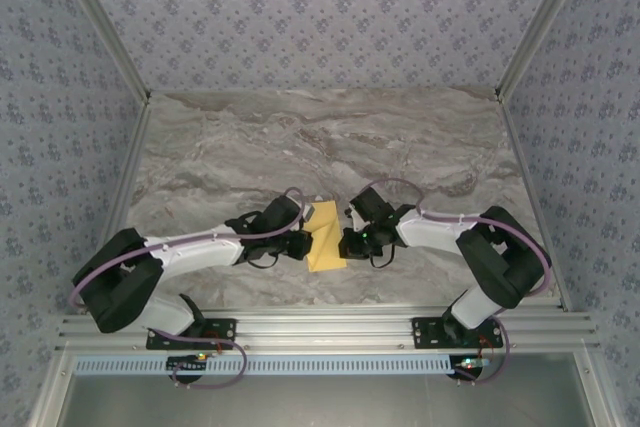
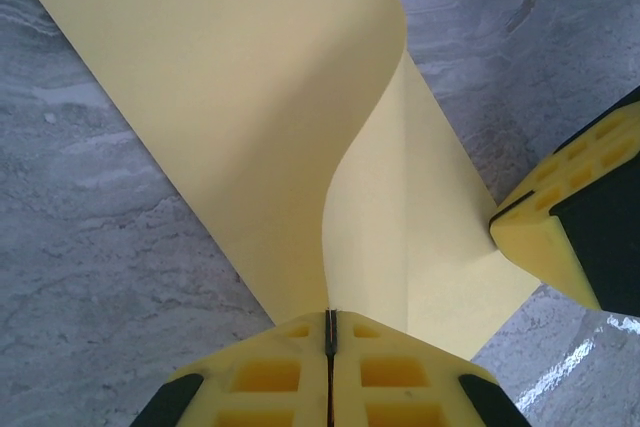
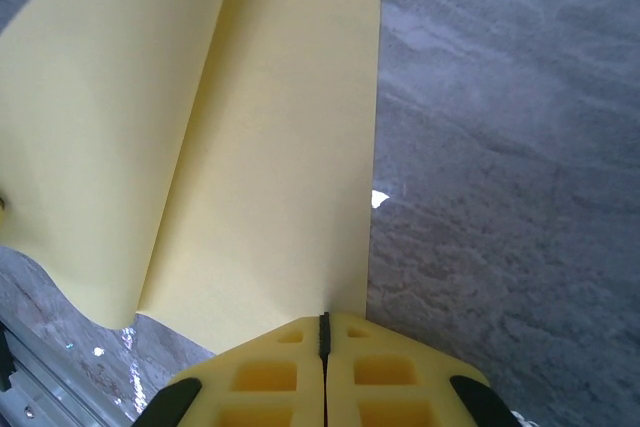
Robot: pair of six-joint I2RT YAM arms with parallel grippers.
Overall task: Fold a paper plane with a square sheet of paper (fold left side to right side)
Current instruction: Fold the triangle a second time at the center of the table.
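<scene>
Two grippers meet at the sheet (image 1: 326,245), which lies near the front edge of the table (image 1: 330,137), midway between the arms. Our left gripper (image 1: 304,244) is clamped on one edge, curling it up off the surface. Our right gripper (image 1: 346,241) has its jaws together, tips touching the opposite edge; we cannot tell whether it pinches the sheet.

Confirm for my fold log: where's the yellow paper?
Top view: the square sheet of paper sits centre-front on the table, between the left hand and right hand gripping it.
</scene>
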